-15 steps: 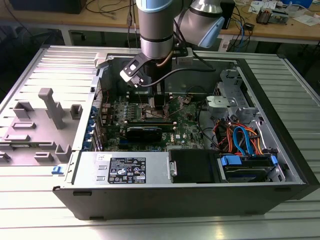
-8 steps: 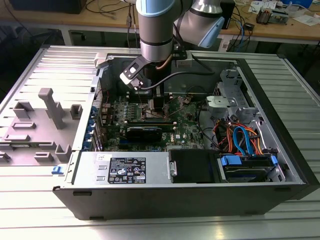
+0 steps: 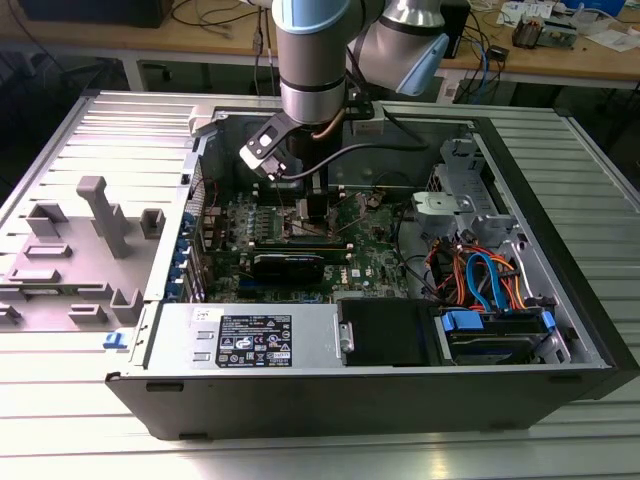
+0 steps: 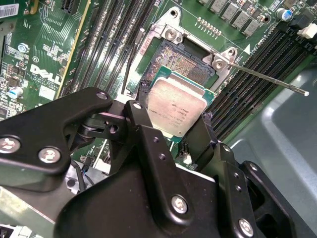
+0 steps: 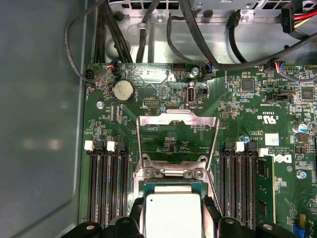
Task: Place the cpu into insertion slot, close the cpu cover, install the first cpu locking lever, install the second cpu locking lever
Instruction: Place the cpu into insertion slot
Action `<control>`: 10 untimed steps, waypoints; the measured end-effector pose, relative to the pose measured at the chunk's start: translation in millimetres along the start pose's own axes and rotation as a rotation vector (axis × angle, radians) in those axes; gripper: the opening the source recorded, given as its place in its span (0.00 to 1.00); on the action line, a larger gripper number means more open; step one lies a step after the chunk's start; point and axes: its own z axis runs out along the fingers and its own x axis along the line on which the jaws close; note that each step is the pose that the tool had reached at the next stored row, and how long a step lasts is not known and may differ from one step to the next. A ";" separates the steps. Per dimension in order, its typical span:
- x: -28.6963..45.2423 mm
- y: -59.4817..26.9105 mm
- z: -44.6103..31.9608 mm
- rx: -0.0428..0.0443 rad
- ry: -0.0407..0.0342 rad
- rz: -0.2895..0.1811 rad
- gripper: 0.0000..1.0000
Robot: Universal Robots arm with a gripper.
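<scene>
Your gripper is clenched on the cpu over the insertion slot; the open case sits on a ribbed metal table, wooden benches behind

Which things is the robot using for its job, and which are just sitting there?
For the job: gripper, holding the cpu; insertion slot; cpu cover, open; locking lever.
Just sitting there: coin battery; memory slots; blue cables.

A black label crowded with small white print, too small to read, lies on the power supply, at seven o'clock from the motherboard. White lettering marks the board in both wrist views; faint print crosses the cpu.
</scene>
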 end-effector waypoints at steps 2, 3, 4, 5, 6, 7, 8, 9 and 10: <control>0.0 0.0 0.0 0.0000 0.0000 0.000 0.55; 0.0 0.0 0.1 0.0000 0.0000 0.000 0.55; 0.0 -0.1 0.8 -0.0002 0.0003 0.000 0.55; 0.2 -1.2 7.5 -0.0001 0.0001 0.000 0.55; 0.5 -1.8 9.4 0.0000 0.0000 0.000 0.55; 0.4 -2.3 9.7 0.0001 -0.0002 0.000 0.55; 0.4 -2.9 9.9 0.0001 -0.0002 0.000 0.55; 0.5 -3.7 10.6 -0.0001 0.0001 0.000 0.55; 0.5 -4.2 11.3 0.0000 0.0000 0.001 0.55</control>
